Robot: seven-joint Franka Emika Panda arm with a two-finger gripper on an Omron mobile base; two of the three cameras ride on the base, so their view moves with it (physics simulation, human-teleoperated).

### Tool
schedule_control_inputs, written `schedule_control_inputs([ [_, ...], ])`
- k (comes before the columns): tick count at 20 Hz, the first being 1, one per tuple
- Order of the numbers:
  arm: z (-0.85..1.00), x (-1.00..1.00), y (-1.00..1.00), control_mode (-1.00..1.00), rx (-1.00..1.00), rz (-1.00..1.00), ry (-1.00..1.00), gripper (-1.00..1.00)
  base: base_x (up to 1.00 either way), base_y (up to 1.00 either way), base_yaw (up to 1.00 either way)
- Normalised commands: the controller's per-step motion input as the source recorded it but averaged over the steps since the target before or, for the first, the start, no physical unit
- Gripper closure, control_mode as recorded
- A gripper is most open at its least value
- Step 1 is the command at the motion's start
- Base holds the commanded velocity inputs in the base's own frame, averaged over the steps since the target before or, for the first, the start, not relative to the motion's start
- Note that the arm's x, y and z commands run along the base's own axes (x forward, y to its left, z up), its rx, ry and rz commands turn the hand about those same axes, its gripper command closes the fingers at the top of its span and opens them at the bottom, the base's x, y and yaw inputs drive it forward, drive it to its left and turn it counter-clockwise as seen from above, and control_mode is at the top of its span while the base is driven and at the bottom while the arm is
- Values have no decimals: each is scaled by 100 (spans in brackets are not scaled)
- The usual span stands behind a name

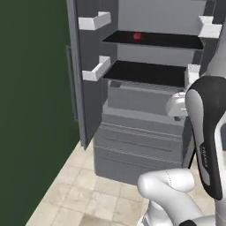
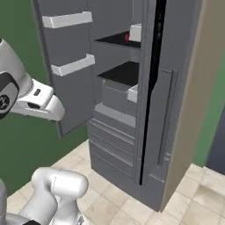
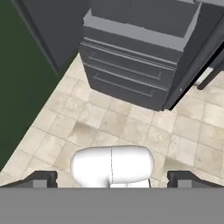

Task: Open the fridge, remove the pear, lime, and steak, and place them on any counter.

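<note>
A tall grey two-door fridge [image 1: 145, 110] stands with its left door swung wide open against a dark green wall, showing two black interior shelves above two stacked lower drawers. A small dark red roundish pear [image 1: 137, 36] sits on the upper shelf, toward its middle and near the back; from the right base view only a sliver of red peeks out past a white door bin. The lime and the steak cannot be made out on either shelf. The white robot arm rises in front of the open fridge, and its two-finger gripper [image 3: 112, 179] hangs low, facing down at the beige tiled floor [image 3: 109, 127] before the drawers. Its dark fingertips [image 3: 41, 179] stand spread about as wide as they go, holding and touching nothing. To do the reach well, the hand likely needs to lift to upper-shelf height, turn level, and enter clear of the white door bins [image 1: 95, 21] before straddling the pear.
</note>
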Motion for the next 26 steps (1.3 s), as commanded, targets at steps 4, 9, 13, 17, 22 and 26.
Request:
schedule_control_inputs([
  [4, 0, 0, 0, 100, 0, 0, 0, -100, 67, 72, -64],
  [9, 0, 0, 0, 100, 0, 0, 0, -100, 53, 68, -56],
  [13, 0, 0, 0, 100, 0, 0, 0, -100, 20, 14, -44],
  [17, 0, 0, 0, 100, 0, 0, 0, -100, 8, -32, -28],
  [22, 0, 0, 0, 100, 0, 0, 0, -100, 27, -9, -16],
  [26, 0, 0, 0, 100, 0, 0, 0, -100, 49, 8, -6],
])
